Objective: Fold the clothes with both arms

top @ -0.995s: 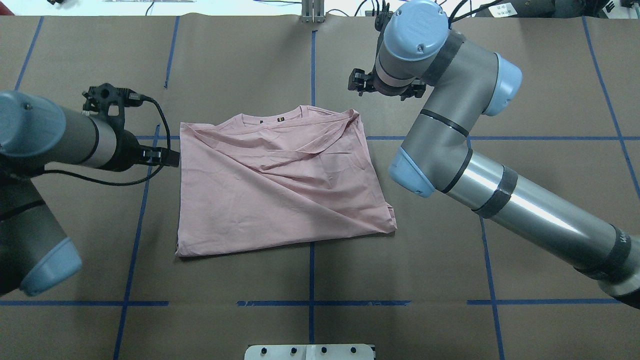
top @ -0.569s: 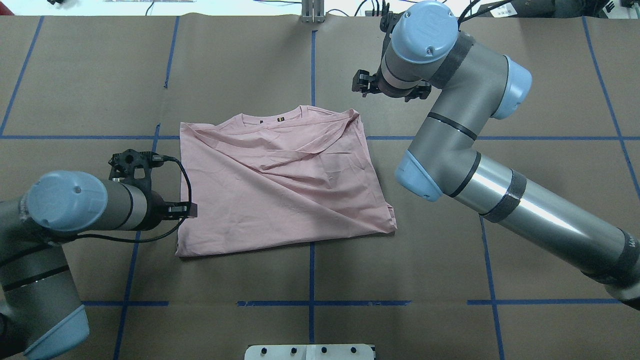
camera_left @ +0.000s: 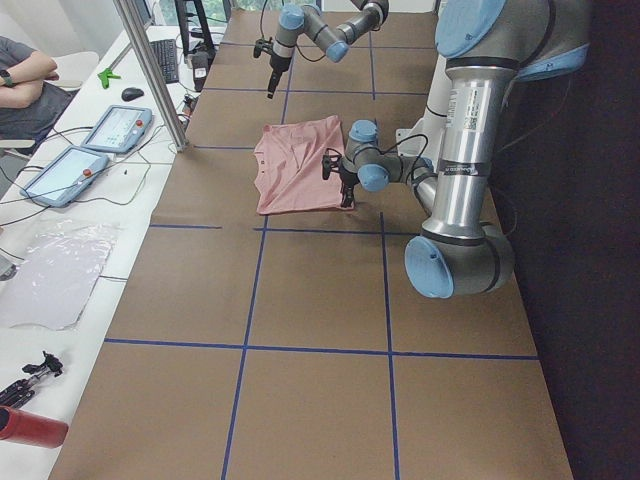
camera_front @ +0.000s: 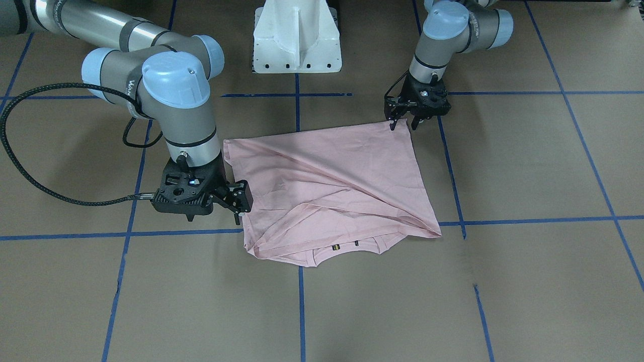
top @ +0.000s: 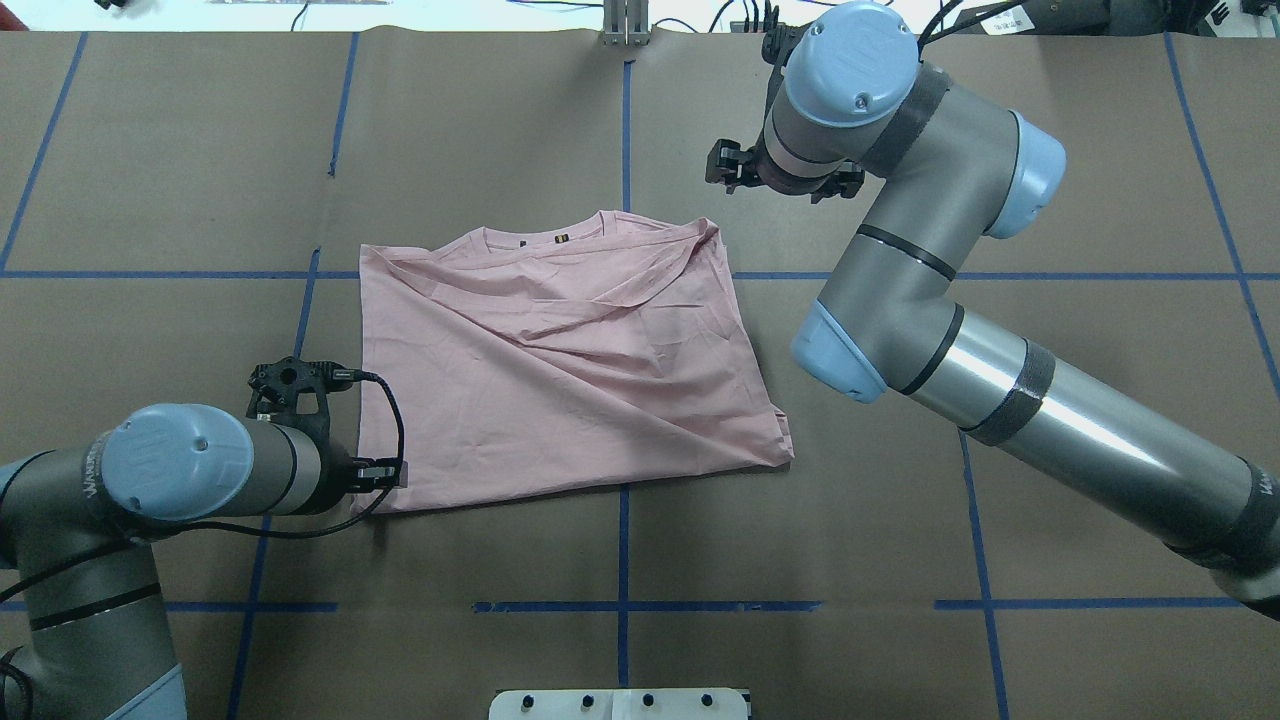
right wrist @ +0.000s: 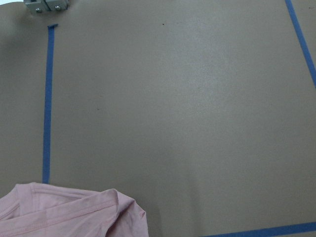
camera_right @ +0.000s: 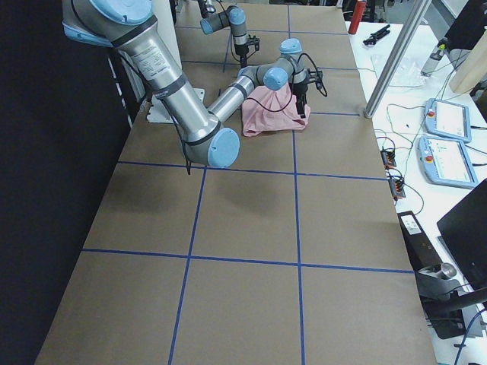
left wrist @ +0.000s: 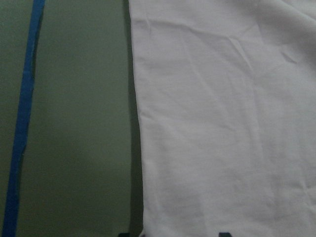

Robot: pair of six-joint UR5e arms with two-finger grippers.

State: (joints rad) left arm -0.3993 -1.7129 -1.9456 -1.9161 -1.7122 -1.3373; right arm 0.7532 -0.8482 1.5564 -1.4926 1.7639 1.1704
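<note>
The clothes are one pale pink T-shirt (top: pixel 560 370) (camera_front: pixel 332 186), lying folded and wrinkled mid-table with its collar on the far side. My left gripper (top: pixel 390 475) (camera_front: pixel 402 124) is down at the shirt's near left corner. It is open, and its fingertips (left wrist: pixel 224 234) show apart in the left wrist view with the shirt's edge (left wrist: pixel 140 148) between them. My right gripper (camera_front: pixel 240 207) hangs open above the table just off the shirt's far right corner (right wrist: pixel 118 207). In the overhead view the right wrist (top: pixel 800 150) mostly hides it.
Brown paper with blue tape lines (top: pixel 622 120) covers the table. The white pedestal base (camera_front: pixel 297 45) stands at the robot's edge. A metal post (top: pixel 625 25) is at the far edge. A side bench holds two tablets (camera_left: pixel 95 145), with a person's arm (camera_left: pixel 25 70) beside it.
My left arm has swept toward the robot along the shirt's left edge, from beside the shoulder down to the near left corner. The right arm shifted slightly right, then held. The shirt has not moved.
</note>
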